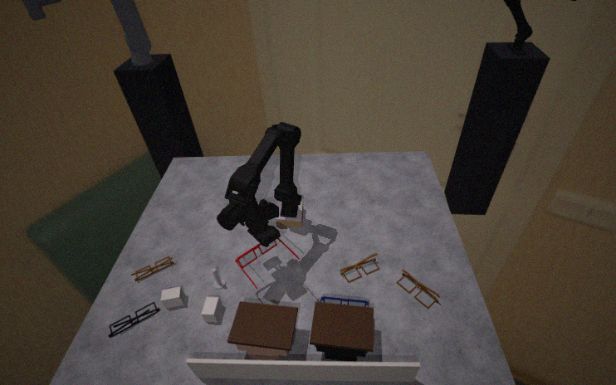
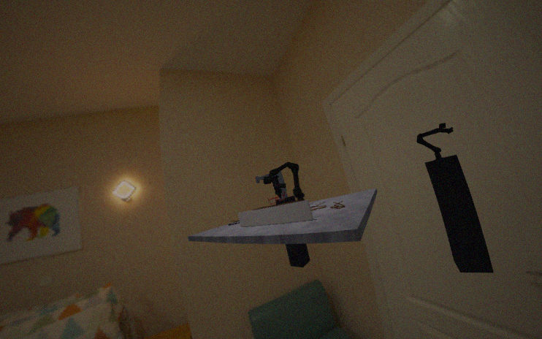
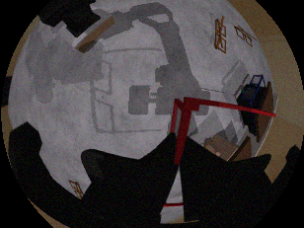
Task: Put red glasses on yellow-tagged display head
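The gripper [image 1: 268,241] [image 3: 179,147] is shut on the red glasses [image 1: 237,260] [image 3: 192,104], gripping the front frame near one end. The glasses hang above the table with both temples unfolded; in the top view the temples point toward the board-covered heads. A tan head [image 1: 266,353] [image 3: 224,146] is under the left brown board. A black head [image 1: 343,353] [image 3: 253,104] is under the right board, with blue glasses [image 1: 344,300] [image 3: 258,80] at its front. The boards hide most of both heads, and no yellow tag can be made out. The glasses are clear of both heads.
Brown boards [image 1: 263,324] [image 1: 343,325] overhang the heads, with a pale panel [image 1: 303,368] behind. Two white blocks [image 1: 171,297] [image 1: 210,309] and a small white piece [image 1: 217,277] stand left. Black glasses [image 1: 134,319] and several brown glasses [image 1: 153,268] [image 1: 418,289] lie around.
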